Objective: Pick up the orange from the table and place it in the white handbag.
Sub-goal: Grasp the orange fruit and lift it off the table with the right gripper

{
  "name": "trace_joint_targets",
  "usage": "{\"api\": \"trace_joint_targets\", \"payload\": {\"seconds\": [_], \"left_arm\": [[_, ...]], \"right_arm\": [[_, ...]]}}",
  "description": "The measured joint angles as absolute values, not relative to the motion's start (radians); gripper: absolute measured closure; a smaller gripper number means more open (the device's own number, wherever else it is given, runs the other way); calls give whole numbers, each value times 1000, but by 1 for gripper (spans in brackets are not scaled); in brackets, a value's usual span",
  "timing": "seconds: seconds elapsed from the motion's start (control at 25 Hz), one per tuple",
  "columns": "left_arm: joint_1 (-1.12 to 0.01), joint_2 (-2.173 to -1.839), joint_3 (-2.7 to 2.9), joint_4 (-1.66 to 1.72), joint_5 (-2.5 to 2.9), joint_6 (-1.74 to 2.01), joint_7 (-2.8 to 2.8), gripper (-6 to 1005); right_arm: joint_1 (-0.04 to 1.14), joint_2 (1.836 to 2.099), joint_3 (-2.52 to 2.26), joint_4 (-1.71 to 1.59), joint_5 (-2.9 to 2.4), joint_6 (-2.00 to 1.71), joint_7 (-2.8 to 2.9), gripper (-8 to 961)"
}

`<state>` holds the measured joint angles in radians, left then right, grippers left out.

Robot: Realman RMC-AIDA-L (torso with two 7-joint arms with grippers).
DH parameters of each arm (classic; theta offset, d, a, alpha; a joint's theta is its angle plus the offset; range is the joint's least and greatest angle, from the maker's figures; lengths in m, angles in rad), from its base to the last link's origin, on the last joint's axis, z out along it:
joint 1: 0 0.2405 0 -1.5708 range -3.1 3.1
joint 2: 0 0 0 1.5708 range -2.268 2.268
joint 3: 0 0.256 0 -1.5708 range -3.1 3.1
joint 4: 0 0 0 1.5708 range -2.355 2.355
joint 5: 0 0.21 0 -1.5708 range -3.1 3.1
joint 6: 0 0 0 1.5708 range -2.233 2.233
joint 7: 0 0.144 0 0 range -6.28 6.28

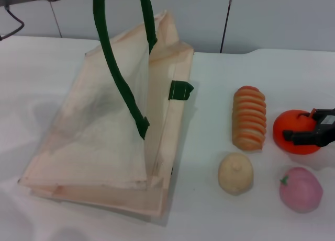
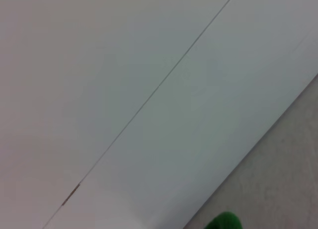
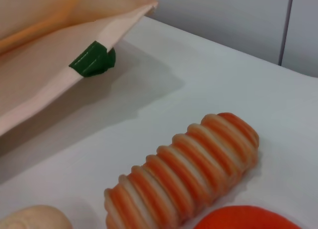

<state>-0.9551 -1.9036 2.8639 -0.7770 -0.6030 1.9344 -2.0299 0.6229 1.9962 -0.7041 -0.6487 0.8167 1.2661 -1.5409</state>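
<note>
Head view: white handbag (image 1: 104, 131) sits on the left half of the table (image 1: 220, 73), its mouth held up by the green rope handles (image 1: 118, 79), which run out of the top of the picture; left gripper not visible here. Orange (image 1: 293, 127) is at the right side of the table, just right of the ribbed orange-and-cream piece (image 1: 249, 117). Right gripper (image 1: 309, 134) comes in from the right edge with black fingers (image 1: 303, 138) lying across the orange's near-right face; still open, not clamped on it, orange resting on the table. Cream round piece (image 1: 235, 173) and pink fruit (image 1: 300, 189) sit nearer, apart from the orange. Left wrist view: only pale wall panels, a strip of fabric, and a green bit (image 2: 223, 222) at the edge; can't tell the left pincer's state. Right wrist view: orange (image 3: 248, 218) is just next to the ribbed piece (image 3: 184, 177); handbag edge with green tab (image 3: 92, 60) farther left; own fingers not shown.
</note>
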Motion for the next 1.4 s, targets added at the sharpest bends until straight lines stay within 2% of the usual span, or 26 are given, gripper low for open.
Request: {"api": "trace_joint_targets", "payload": {"seconds": [0.76, 0.96, 1.4], "left_arm": [[-953, -1904, 2864, -776, -603, 1934, -2029, 879], [-953, -1904, 2864, -776, -603, 1934, -2029, 879], [-951, -1904, 2864, -775, -603, 1934, -2029, 878]], "right_arm": [[626, 1999, -702, -654, 792, 1252, -1529, 201], [630, 1999, -702, -655, 789, 1252, -1528, 390], [624, 1999, -703, -681, 796, 1264, -1525, 497]]}}
